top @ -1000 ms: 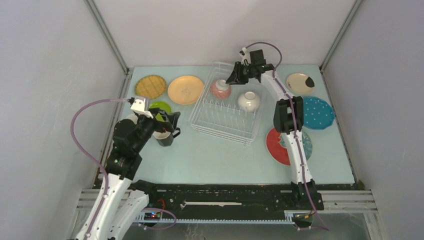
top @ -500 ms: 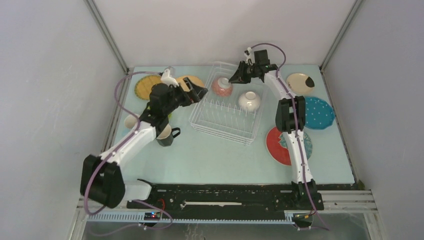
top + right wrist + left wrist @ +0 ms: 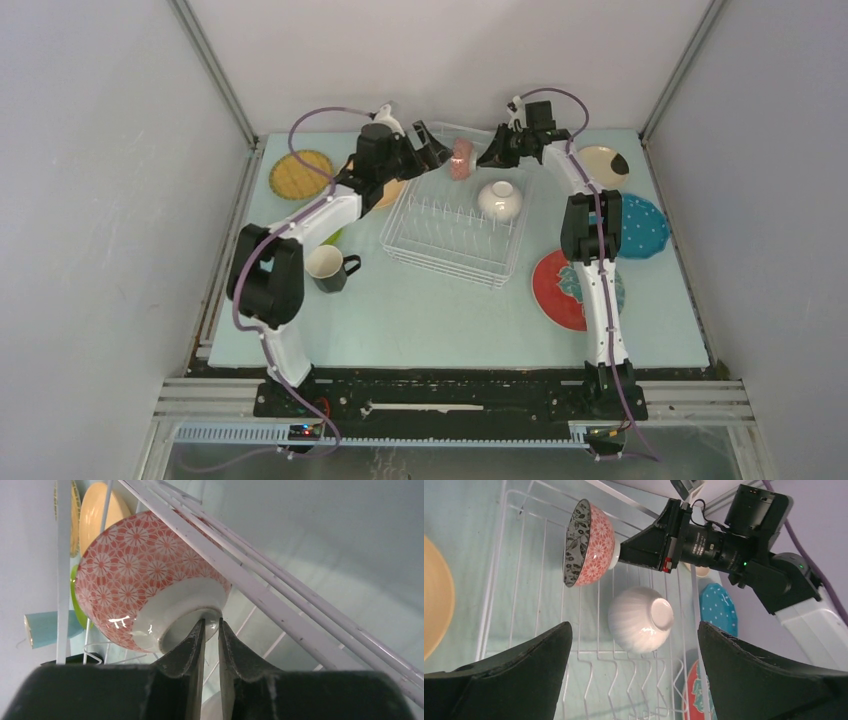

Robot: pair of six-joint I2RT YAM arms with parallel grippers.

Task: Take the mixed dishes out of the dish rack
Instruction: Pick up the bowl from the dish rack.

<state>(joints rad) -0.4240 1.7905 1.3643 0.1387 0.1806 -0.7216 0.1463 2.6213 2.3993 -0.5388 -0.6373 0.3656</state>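
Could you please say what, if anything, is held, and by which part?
The right gripper holds the red bowl by its foot ring; the left gripper holds nothing.

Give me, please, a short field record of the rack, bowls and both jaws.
Right jaws: shut on the foot ring of the red patterned bowl
Bowl pose: tipped on its side inside the dish rack
Left jaws: wide open, clear of that bowl
White bowl: upside down in the rack
Black mug: outside the rack, on its left

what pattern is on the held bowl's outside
The bowl is coral with white flower lattice; right wrist view.
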